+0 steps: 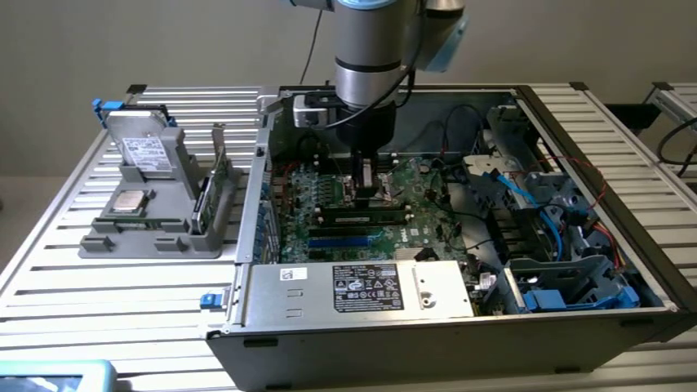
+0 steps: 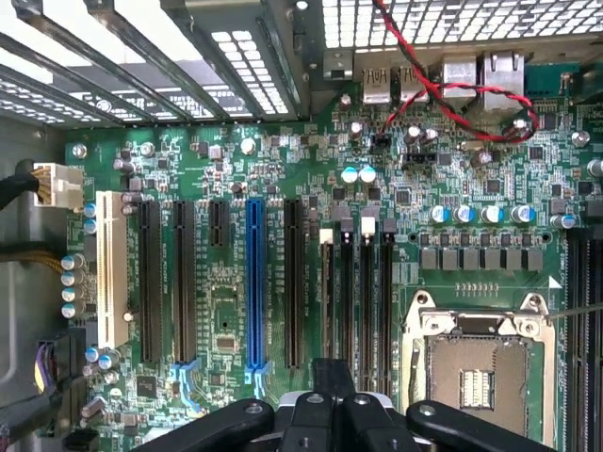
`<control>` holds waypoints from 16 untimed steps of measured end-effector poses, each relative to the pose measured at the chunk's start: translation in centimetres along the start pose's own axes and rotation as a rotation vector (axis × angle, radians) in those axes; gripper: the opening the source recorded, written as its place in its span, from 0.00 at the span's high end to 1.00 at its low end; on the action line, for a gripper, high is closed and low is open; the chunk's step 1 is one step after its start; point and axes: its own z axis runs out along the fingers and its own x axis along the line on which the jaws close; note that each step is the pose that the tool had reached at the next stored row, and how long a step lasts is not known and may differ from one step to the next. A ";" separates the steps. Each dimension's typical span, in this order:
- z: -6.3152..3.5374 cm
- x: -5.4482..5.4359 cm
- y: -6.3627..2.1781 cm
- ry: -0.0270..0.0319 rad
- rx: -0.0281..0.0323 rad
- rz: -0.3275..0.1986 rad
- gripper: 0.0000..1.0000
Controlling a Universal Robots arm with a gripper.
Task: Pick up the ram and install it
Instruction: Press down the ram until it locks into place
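The ram (image 1: pixel 361 219) is a dark stick with a pale label. It sits in the memory slot nearest the expansion slots on the green motherboard (image 1: pixel 326 204). In the wrist view its thin top edge (image 2: pixel 327 292) runs along that slot, beside three bare black slots. My gripper (image 1: pixel 368 192) hangs low inside the open computer case, just above the board by the processor socket (image 2: pixel 476 377). Its black fingers are shut together with nothing between them, and the gripper (image 2: pixel 330 377) is over the middle of the ram's slot. Whether it touches the ram does not show.
A grey fixture (image 1: pixel 153 237) on the slatted table at the exterior view's left holds a hard drive (image 1: pixel 142 151), a square silvery chip (image 1: pixel 130 202) and an upright green board (image 1: pixel 224 184). The case walls, the power supply (image 1: pixel 360 286), the blue cables (image 1: pixel 523 196) and red-black wires (image 2: pixel 443 94) crowd the board.
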 end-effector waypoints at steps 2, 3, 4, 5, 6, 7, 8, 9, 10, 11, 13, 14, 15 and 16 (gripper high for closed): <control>-0.07 0.0 -0.37 0.0005 0.0000 0.000 0.89; -0.11 0.0 -0.57 0.0006 0.0000 0.000 0.89; -0.16 0.0 -0.78 0.0006 -0.0001 0.000 0.89; -0.22 0.0 -0.99 0.0008 -0.0003 0.000 0.89; -0.27 0.0 -1.14 0.0008 -0.0005 0.000 0.89; -0.30 0.0 -1.24 0.0007 -0.0005 0.000 0.89; -0.31 0.0 -1.28 0.0006 -0.0005 0.000 0.89; -0.31 0.0 -1.28 0.0005 -0.0005 0.000 0.89; -0.31 0.0 -1.28 0.0005 -0.0005 0.000 0.89; -0.31 0.0 -1.28 0.0005 -0.0005 0.000 0.89; -0.32 0.0 -1.28 0.0007 -0.0006 0.000 0.89; -0.32 0.0 -1.28 0.0007 -0.0006 0.000 0.89; -0.32 0.0 -1.28 0.0007 -0.0006 0.000 0.89; -0.32 0.0 -1.28 0.0007 -0.0006 0.000 0.89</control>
